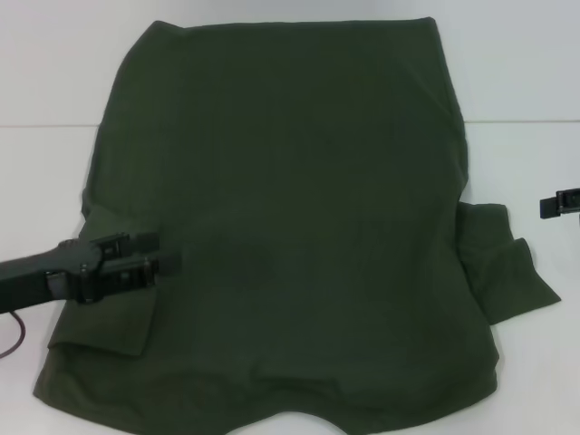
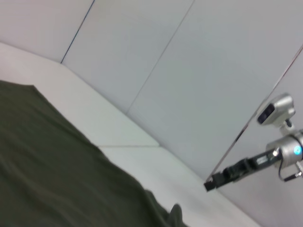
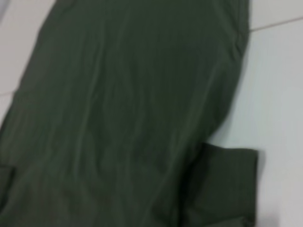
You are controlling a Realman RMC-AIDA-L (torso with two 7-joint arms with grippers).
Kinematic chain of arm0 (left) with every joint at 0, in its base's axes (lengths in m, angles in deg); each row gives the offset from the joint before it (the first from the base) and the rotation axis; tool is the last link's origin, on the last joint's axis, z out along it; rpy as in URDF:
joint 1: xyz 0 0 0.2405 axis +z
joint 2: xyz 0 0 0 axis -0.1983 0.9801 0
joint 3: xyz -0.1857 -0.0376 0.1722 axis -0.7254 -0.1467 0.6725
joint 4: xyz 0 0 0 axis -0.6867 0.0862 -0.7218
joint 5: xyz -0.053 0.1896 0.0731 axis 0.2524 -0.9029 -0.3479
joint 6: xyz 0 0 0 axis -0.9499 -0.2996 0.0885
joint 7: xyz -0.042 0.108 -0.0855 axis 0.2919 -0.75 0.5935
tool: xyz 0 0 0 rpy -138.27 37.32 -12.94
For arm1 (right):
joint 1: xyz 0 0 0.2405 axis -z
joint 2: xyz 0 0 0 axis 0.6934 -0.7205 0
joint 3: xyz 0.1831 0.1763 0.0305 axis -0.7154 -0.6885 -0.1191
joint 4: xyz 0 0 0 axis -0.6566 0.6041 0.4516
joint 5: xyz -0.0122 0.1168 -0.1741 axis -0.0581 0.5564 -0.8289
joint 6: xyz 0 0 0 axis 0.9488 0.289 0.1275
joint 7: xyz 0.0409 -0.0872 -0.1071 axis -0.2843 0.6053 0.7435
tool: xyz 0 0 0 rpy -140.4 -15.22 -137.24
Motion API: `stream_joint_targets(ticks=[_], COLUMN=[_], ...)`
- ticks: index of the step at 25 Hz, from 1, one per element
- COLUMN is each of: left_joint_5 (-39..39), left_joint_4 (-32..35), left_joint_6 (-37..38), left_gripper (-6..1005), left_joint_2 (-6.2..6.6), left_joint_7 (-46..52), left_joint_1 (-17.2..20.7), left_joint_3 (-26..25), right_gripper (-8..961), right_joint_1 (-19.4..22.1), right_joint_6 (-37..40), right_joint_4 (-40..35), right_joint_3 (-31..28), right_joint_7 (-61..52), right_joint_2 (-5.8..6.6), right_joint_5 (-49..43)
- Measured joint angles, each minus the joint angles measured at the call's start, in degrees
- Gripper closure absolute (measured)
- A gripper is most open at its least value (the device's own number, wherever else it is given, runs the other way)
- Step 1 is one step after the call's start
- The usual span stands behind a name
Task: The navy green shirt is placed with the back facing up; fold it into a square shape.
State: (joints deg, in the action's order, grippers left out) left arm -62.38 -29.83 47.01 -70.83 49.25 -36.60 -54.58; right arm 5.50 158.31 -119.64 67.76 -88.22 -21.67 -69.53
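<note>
Shirt (image 1: 290, 227) lies spread, plain side up; the left claw (image 1: 161, 254) hovers over its left sleeve, fingers apart. Right claw (image 1: 551, 205): fingers' state unclear.

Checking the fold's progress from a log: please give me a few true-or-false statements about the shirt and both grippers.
1. The navy green shirt lies plain side up on the white table. True.
2. The left gripper is over the shirt's left side. True.
3. The right sleeve is folded onto the body. False: it sticks out sideways.
4. The right gripper is above the shirt's middle. False: it sits off the fabric, at the table's right edge.
</note>
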Motion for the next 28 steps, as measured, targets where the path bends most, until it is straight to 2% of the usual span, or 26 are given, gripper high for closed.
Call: stream_joint_targets(ticks=[3,4,5,9,15,20,28], left_joint_5=[0.74,0.97,1.18,2.38,2.80,2.93,3.02], left_joint_4=[-0.09,-0.10,-0.11,-0.14,-0.14,-0.14,-0.14], left_joint_6=[0.11,0.15,0.19,0.25,-0.03,-0.05,-0.16], left_gripper=[188,188,188,188,187,187,187], left_joint_2=[0.00,-0.01,-0.03,-0.10,-0.09,-0.09,-0.09], left_joint_7=[0.39,0.42,0.44,0.53,0.53,0.52,0.51], left_joint_1=[0.03,0.08,0.14,0.31,0.38,0.35,0.39], left_joint_3=[0.00,0.00,0.00,0.00,0.00,0.01,0.00], right_gripper=[167,168,168,171,174,177,181], right_joint_1=[-1.32,-1.90,-1.90,-2.69,-3.08,-3.22,-2.85], right_joint_6=[-2.34,-4.30,-4.30,-6.92,-9.69,-12.26,-14.51], right_joint_4=[0.25,0.35,0.35,0.49,0.55,0.55,0.53], right_joint_3=[0.21,0.25,0.25,0.98,3.37,5.73,9.43], right_joint_7=[-0.11,0.08,0.08,0.37,1.28,2.11,2.16], right_joint_2=[-1.36,-2.54,-2.54,-4.57,-6.98,-8.10,-8.51], right_joint_5=[-2.94,-4.94,-4.94,-8.38,-9.81,-9.85,-10.07])
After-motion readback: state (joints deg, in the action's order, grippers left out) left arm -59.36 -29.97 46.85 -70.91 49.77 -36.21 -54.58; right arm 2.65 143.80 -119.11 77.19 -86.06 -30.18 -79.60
